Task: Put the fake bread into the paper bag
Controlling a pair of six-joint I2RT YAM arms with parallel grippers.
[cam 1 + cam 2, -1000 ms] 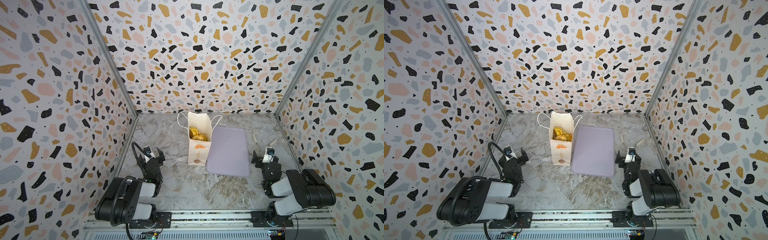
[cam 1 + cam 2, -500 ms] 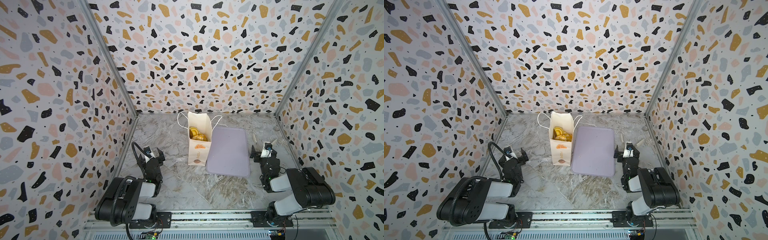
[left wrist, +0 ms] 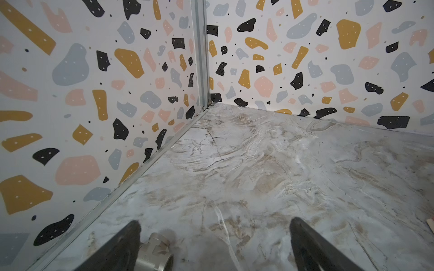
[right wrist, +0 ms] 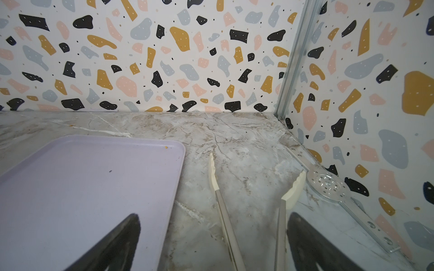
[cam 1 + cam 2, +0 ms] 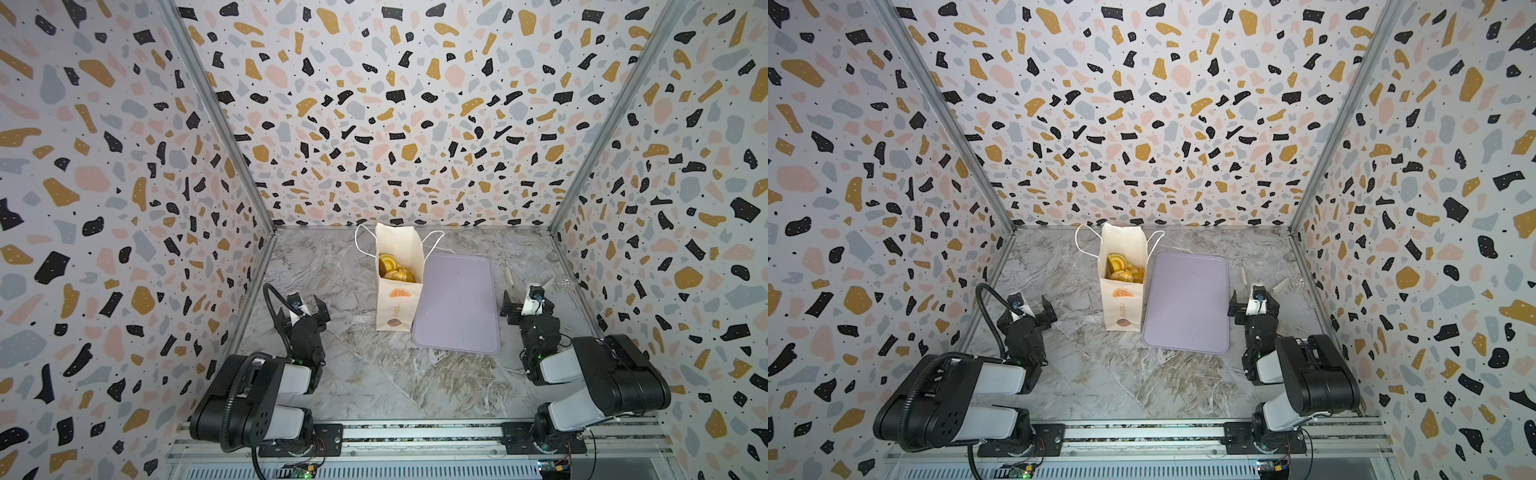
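Golden-brown, glossy bread (image 5: 395, 268) lies heaped inside the bag (image 5: 397, 311) and is seen through its open mouth. Several pieces overlap, so their number cannot be counted. The bag stands upright toward the rear middle of the table (image 5: 374, 374). No bread shows on the table or on the tray (image 5: 457, 307), which lies flat just right of the bag, with its long edge at or against the bag's side. The task is judged complete, or nearly so.

Handling, as a judgement: the pieces look hard, light and slippery. A grip across the narrow waist of a roll should hold better than one on a domed top. The bag is thin paper, light and easily tipped or creased. It is best steadied at its upper rim or taken by the string handles, not pressed at the side.

Tongs (image 4: 220, 204) lie on the table between the tray and the right wall.

Left claw (image 3: 216, 223): jaws spread wide, empty, low over table with a small metal fitting on it near the left wall.

Right claw (image 4: 213, 215): jaws spread wide, empty, beside the tray's right edge and over the tongs, well apart from the bag.
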